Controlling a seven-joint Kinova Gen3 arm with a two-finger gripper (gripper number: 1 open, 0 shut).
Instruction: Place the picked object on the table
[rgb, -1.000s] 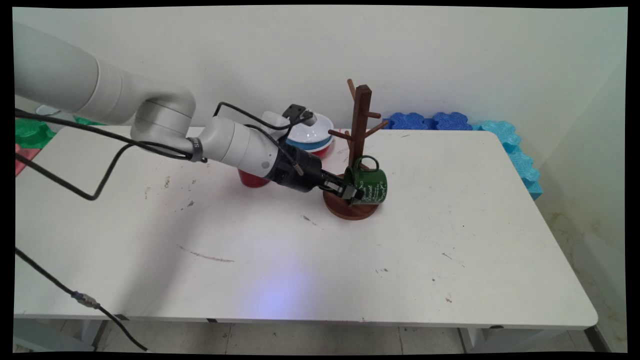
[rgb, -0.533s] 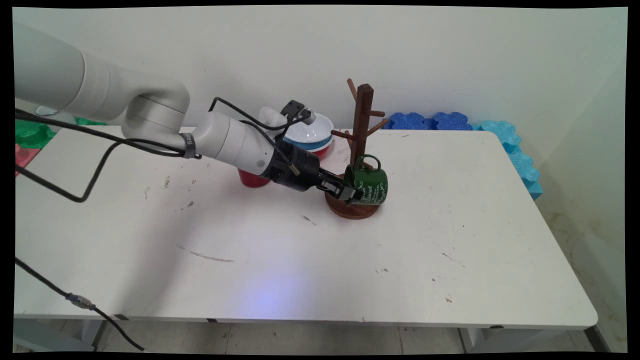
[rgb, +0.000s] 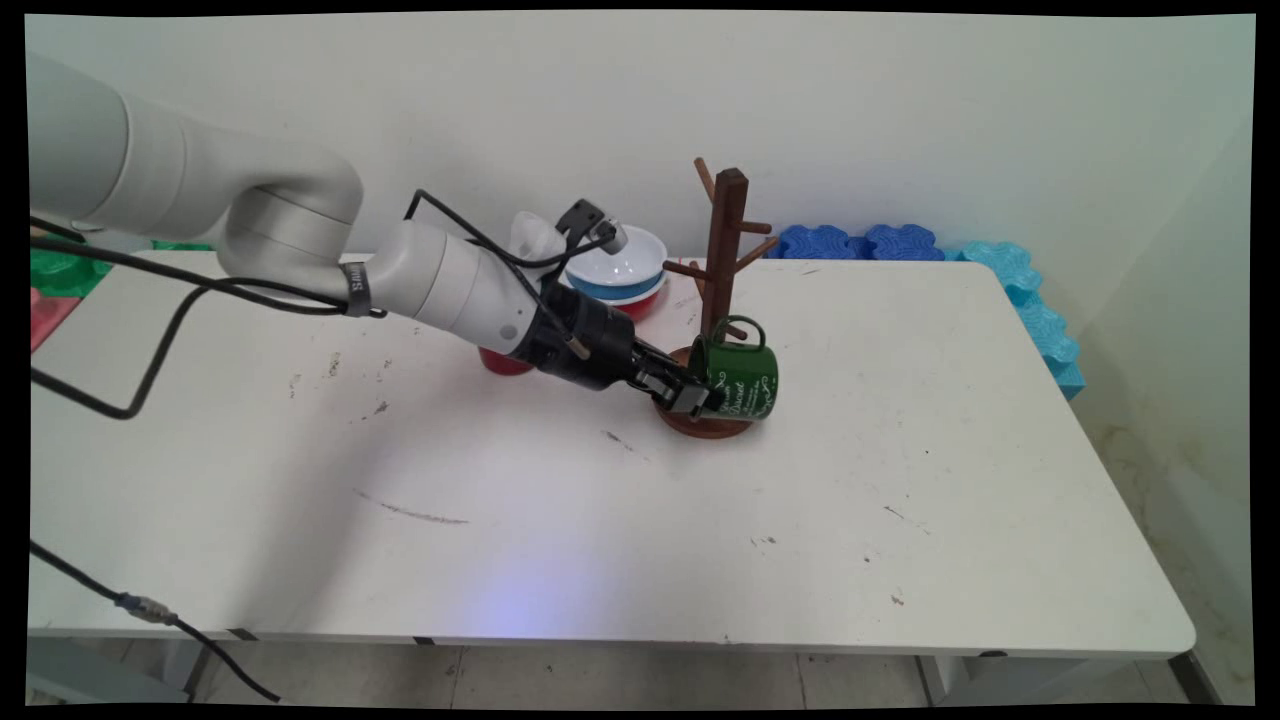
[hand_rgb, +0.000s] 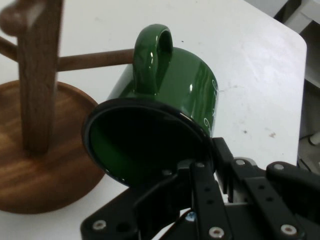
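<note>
Since a second ago, hand (rgb: 697, 401) and green mug (rgb: 739, 371) have shifted slightly right beside the wooden mug tree (rgb: 716, 300). Hand clamps the mug's rim. Both the hand and main views show a lower peg (hand_rgb: 95, 60) at the mug handle (hand_rgb: 151, 57).

The fingers (rgb: 700, 400) grip what looks like the rim of a tilted green mug (rgb: 741, 370) beside the wooden mug tree (rgb: 722, 260).
</note>
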